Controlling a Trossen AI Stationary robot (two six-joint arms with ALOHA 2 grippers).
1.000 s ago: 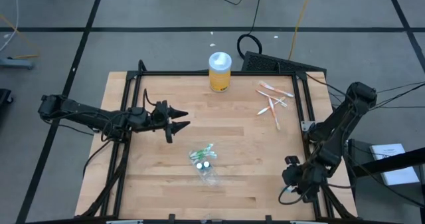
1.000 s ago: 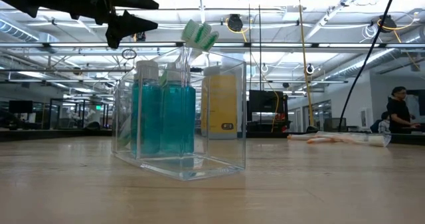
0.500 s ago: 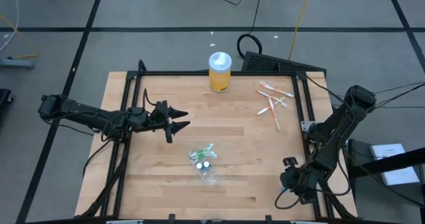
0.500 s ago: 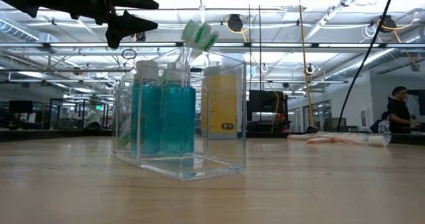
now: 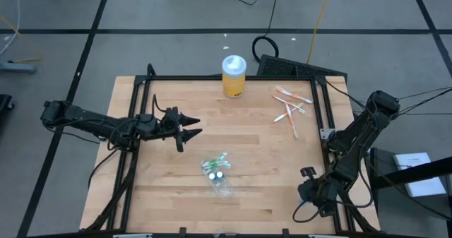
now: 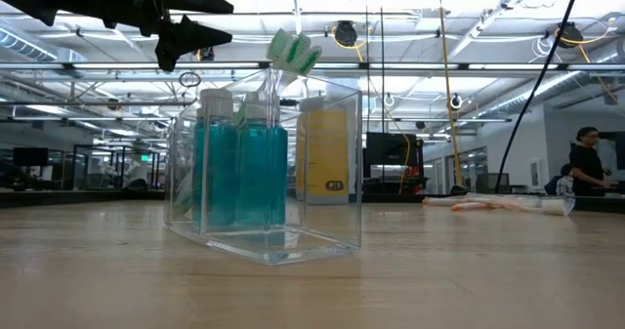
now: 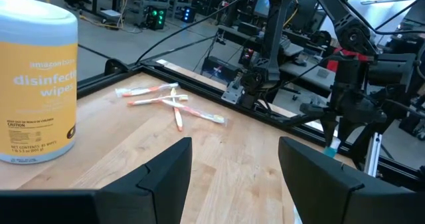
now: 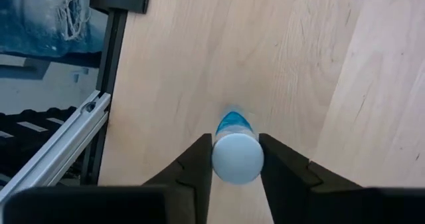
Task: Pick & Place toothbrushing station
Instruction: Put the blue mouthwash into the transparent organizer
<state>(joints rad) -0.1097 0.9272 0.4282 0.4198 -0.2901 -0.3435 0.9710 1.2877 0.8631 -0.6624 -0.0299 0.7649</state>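
The toothbrushing station (image 5: 217, 173) is a clear plastic box holding teal bottles and green-headed toothbrushes. It stands on its flat bottom at the table's middle, close up in the low view (image 6: 264, 163). My left gripper (image 5: 196, 127) is open and empty, above the table to the left of and beyond the station; it also shows in the low view (image 6: 220, 17) and in its own wrist view (image 7: 232, 177). My right gripper (image 5: 308, 188), at the table's near right corner, is shut on a small blue bottle with a white cap (image 8: 237, 154). My right gripper pinches the small bottle between its two fingers (image 8: 199, 164), one on each side, by the white cap (image 8: 237, 159). The fingers point down from above and lie along the bottle. The bottle stands upright, cap up; whether its lower end touches the table I cannot tell.
A yellow wipes jar with a white lid (image 5: 234, 75) stands at the far edge. Several loose toothbrushes (image 5: 291, 107) lie at the far right. A black frame (image 5: 138, 160) runs round the table. Bare wood lies around the station. A person (image 6: 589, 168) is in the room behind.
My right arm has lowered slightly and closed its gripper on the bottle, then kept still.
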